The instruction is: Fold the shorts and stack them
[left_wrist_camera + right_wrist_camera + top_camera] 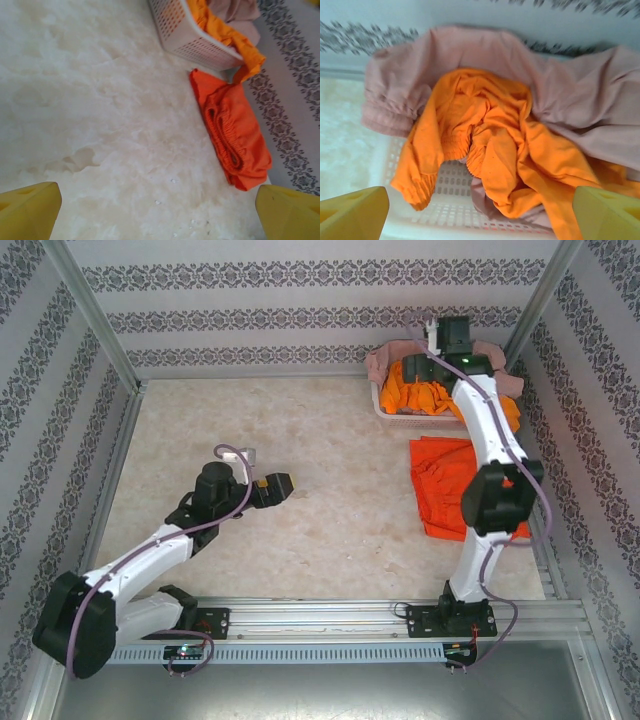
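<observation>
One folded red-orange pair of shorts [442, 485] lies on the table at the right, also in the left wrist view [232, 130]. A lighter orange pair [490, 145] lies crumpled in the white basket [445, 210] on top of the dusty pink pair [560, 85], which drapes over the basket's rim. My right gripper [440, 348] hovers above the basket, open, its yellow fingertips [355, 212] wide apart with nothing between them. My left gripper [278, 486] stands open over bare table at centre left, holding nothing, its yellow fingertips [30, 210] far apart.
The basket [392, 412] stands at the back right against the patterned wall [300, 320]. Metal frame posts [95, 315] rise at the back corners. A rail [330, 615] runs along the near edge. The marble-look tabletop [330, 440] stretches between the arms.
</observation>
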Robot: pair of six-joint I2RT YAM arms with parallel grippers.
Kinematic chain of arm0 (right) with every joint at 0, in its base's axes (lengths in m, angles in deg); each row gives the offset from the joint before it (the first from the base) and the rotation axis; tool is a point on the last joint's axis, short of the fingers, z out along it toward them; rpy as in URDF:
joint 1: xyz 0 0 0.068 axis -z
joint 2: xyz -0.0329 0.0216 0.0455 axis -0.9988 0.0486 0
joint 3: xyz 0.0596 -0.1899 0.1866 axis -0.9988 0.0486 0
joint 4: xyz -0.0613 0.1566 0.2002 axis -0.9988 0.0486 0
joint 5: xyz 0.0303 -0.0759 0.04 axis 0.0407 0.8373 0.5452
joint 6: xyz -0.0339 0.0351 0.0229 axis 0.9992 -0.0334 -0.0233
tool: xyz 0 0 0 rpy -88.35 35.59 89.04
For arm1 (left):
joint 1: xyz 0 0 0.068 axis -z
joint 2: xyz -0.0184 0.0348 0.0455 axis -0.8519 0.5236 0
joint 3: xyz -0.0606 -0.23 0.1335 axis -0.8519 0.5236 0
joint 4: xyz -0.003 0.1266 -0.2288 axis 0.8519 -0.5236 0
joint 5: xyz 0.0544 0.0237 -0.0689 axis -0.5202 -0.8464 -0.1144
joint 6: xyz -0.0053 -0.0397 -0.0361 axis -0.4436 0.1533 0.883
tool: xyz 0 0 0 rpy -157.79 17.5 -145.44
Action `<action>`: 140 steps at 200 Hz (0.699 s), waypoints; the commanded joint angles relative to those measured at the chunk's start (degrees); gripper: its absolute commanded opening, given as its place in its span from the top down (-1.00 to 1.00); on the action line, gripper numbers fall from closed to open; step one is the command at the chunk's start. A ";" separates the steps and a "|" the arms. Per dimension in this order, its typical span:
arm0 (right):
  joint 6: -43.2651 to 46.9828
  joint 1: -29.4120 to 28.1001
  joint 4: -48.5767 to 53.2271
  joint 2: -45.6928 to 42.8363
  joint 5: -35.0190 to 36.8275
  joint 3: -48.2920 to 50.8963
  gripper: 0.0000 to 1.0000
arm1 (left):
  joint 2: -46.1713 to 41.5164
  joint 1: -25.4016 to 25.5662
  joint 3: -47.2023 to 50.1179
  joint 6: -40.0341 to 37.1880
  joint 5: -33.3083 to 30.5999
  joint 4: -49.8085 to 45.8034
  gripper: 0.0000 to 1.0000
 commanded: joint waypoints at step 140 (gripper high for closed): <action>-6.04 -0.03 9.41 18.30 0.13 -22.20 0.88 | -10.05 -0.65 4.02 -2.98 -2.38 -5.76 -1.00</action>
